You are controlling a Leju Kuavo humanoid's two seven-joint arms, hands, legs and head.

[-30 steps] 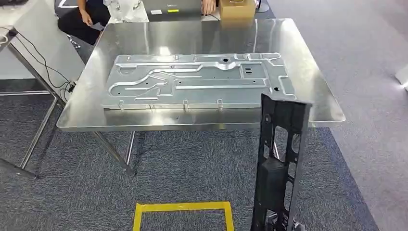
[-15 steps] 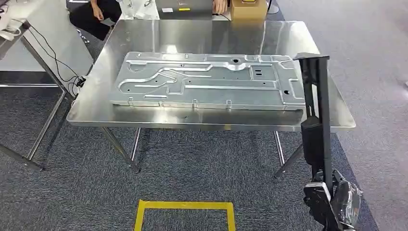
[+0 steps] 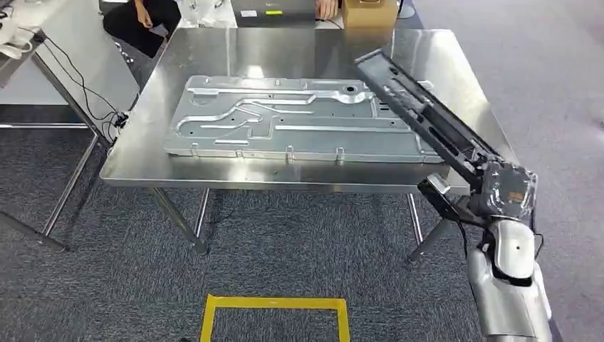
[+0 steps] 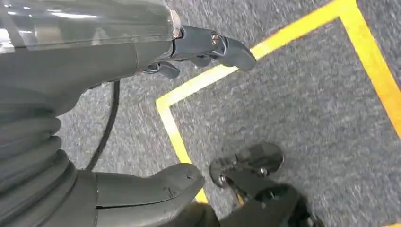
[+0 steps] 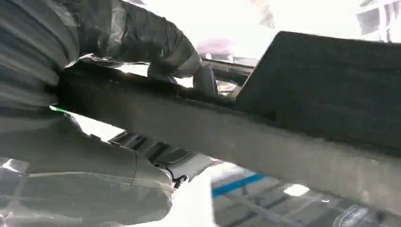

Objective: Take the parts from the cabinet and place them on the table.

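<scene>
The right hand (image 3: 498, 191) is gripping one end of a long black part (image 3: 420, 110), its fingers (image 5: 142, 35) and thumb wrapping around the part's narrow bar in the right wrist view. The hand is sitting just beyond the near right corner of the steel table (image 3: 178, 160), off its edge and over the carpet. From there the black part is slanting away from the robot and to the left, crossing above the table's right side, with its far end hanging over the right end of the large metal plate (image 3: 285, 121) that is lying flat on the tabletop. Whether the part is touching the plate or table cannot be told. Bare steel is showing around the plate, widest along the far side and the right side, narrower along the near edge. The left hand (image 4: 118, 71) is hanging over grey carpet, holding nothing, with its fingers (image 4: 222, 45) and thumb apart, above a corner of a yellow tape square (image 3: 274, 317) marked on the floor. A person (image 3: 142, 21) is sitting past the table's far left corner, well to the left of a cardboard box (image 3: 369, 13).
</scene>
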